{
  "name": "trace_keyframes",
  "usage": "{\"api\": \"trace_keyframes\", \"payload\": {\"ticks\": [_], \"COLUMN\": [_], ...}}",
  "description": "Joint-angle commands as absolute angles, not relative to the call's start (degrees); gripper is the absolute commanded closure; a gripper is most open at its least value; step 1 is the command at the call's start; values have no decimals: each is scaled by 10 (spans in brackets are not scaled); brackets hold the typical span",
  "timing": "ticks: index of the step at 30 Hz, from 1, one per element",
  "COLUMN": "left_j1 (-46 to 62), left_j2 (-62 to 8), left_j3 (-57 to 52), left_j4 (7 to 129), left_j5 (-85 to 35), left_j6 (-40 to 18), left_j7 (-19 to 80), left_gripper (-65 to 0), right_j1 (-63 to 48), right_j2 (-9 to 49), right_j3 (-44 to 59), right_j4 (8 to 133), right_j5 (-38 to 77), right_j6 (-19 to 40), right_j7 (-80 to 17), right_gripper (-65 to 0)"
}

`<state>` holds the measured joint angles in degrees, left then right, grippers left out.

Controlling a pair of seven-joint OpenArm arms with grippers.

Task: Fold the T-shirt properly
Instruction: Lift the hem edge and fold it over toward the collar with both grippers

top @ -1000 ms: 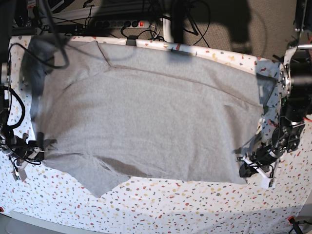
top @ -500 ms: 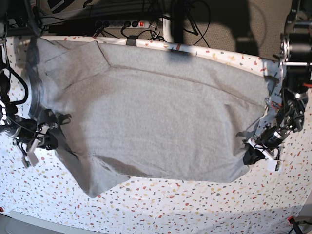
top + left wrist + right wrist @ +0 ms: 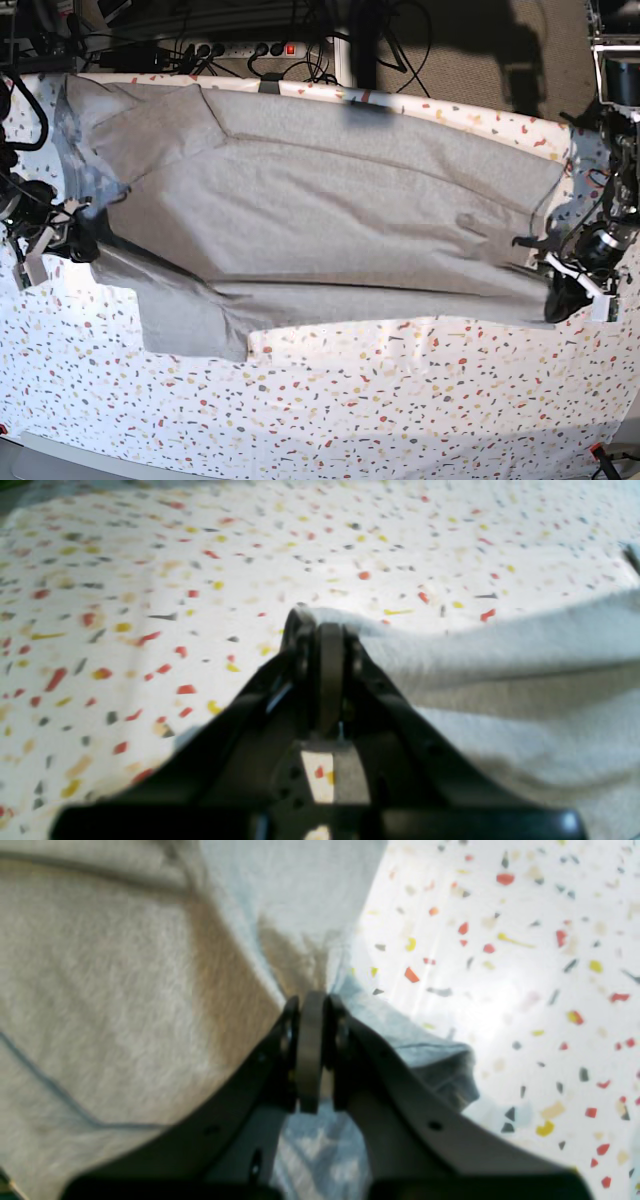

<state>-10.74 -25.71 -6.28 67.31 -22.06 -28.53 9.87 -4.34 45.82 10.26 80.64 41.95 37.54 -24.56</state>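
One T-shirt (image 3: 330, 210) on the desk (image 3: 400, 400); my left end effector (image 3: 562, 296) at 3 o'clock and right end effector (image 3: 75, 240) at 9 o'clock both clamp it.

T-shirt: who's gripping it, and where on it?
Both. Left gripper is shut on the T-shirt at its near edge on the base view's right end; right gripper is shut on its near edge by the sleeve, opposite end.

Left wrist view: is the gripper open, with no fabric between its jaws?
No. The left gripper is shut on an edge of the T-shirt, whose grey fabric runs from the closed jaws off to the right above the speckled table.
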Motion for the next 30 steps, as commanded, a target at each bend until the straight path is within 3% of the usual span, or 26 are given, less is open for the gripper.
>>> {"api": "trace_keyframes", "payload": {"ticks": [1, 14, 21, 30], "left_j1": [-114, -84, -78, -2], "left_j2": [-269, -271, -296, -316], "left_j3": [-76, -98, -98, -98], "left_j4": [687, 694, 710, 710], "left_j5": [-230, -230, -250, -255], "left_j6": [-285, -287, -296, -302], "left_j7": [87, 110, 171, 143], "left_gripper": [0, 0, 0, 0], "right_j1": [-53, -235, -279, -315], "right_j2": [474, 469, 409, 343], "right_j3": [123, 291, 350, 387], "right_j4": [827, 953, 986, 1001], "right_j5": [425, 442, 441, 435], "right_j6": [376, 364, 365, 378], "right_j7": [-237, -237, -236, -235], "right_gripper": [0, 0, 0, 0]}}
